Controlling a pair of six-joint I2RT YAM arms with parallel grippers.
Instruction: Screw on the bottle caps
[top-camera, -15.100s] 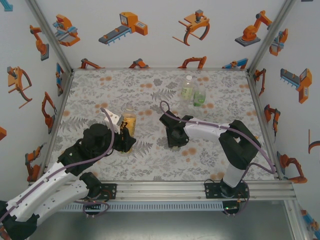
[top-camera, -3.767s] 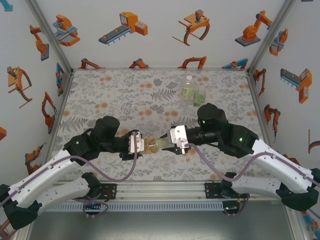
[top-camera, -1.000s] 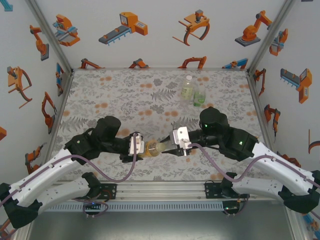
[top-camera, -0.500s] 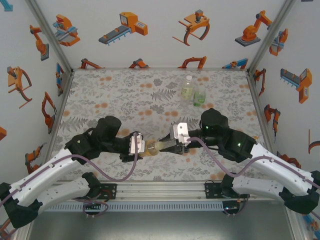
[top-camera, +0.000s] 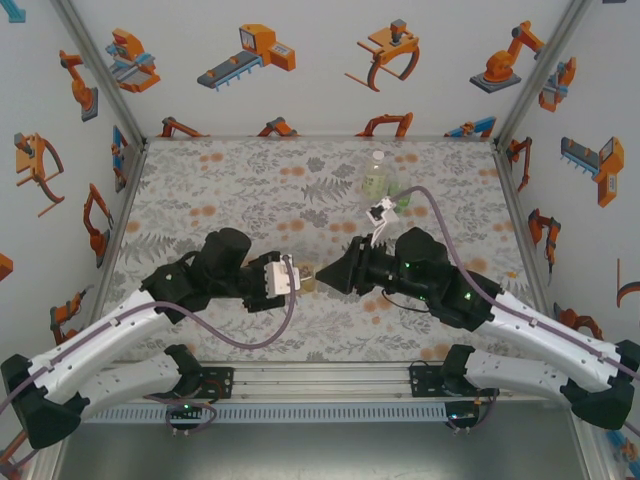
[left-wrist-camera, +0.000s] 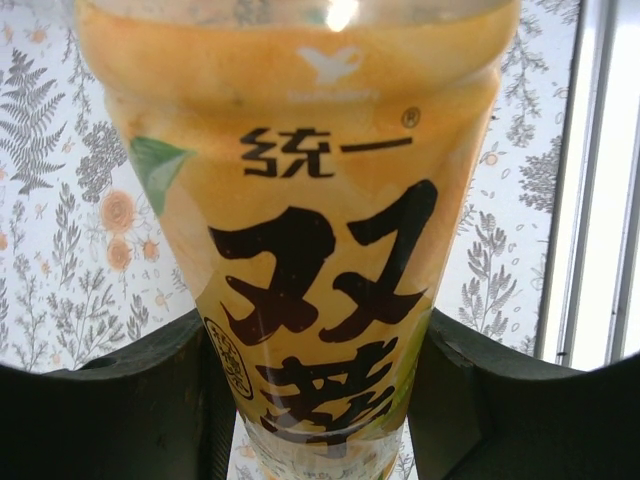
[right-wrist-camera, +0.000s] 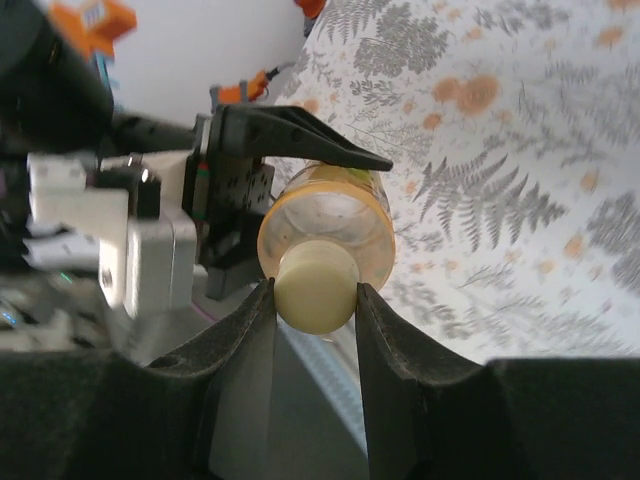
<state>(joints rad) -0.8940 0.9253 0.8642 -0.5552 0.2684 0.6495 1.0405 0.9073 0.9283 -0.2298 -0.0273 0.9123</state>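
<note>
the left gripper (left-wrist-camera: 315, 335) is clamped on the amber bottle (left-wrist-camera: 310, 230), one finger on each side of its yellow label. the bottle is held on its side over the table (top-camera: 220, 180), neck toward the right gripper (right-wrist-camera: 314, 290). that gripper is closed on the pale cap (right-wrist-camera: 315, 278) sitting on the amber bottle's neck. well beyond the amber bottle, the clear bottle (top-camera: 375, 180) and green bottle (top-camera: 399, 198) stand just beside each other.

left gripper (left-wrist-camera: 312, 400): clamped, pointing right | right gripper (right-wrist-camera: 314, 290): pinched, pointing left | arms: angled inward
</note>
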